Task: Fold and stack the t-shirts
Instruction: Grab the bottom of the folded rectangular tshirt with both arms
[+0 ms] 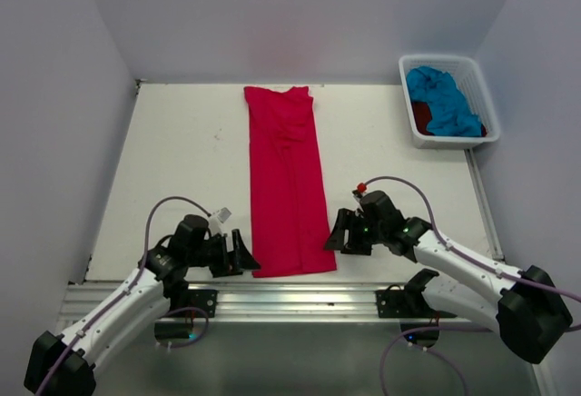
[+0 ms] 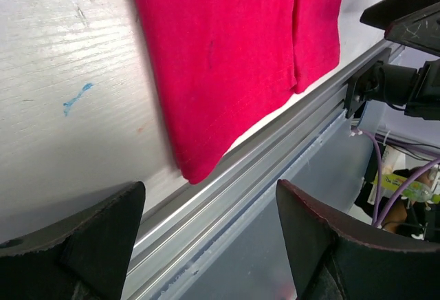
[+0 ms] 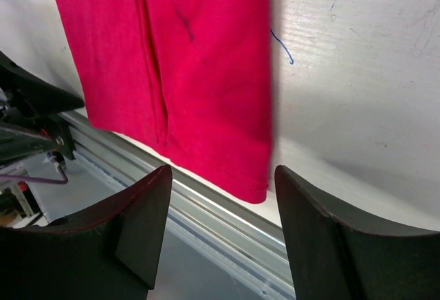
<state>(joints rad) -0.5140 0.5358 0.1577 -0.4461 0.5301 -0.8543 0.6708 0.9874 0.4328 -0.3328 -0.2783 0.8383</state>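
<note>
Lengthwise down the middle of the table [image 1: 182, 169] lies the folded red-pink t-shirt [image 1: 286, 178], the left gripper [image 1: 246, 255] and right gripper [image 1: 337, 232] gaping empty beside its near corners, the turquoise t-shirt [image 1: 445, 101] heaped over the dark red t-shirt [image 1: 419, 113] in the basket [image 1: 438, 140] by the far right corner.

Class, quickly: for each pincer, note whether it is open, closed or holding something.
Left pincer: open, holding nothing.
Right pincer: open, holding nothing.

White arms [image 1: 458, 260] with black joints [image 1: 531, 319], black fingers [image 2: 89, 245], purple cables [image 1: 171, 200].
</note>
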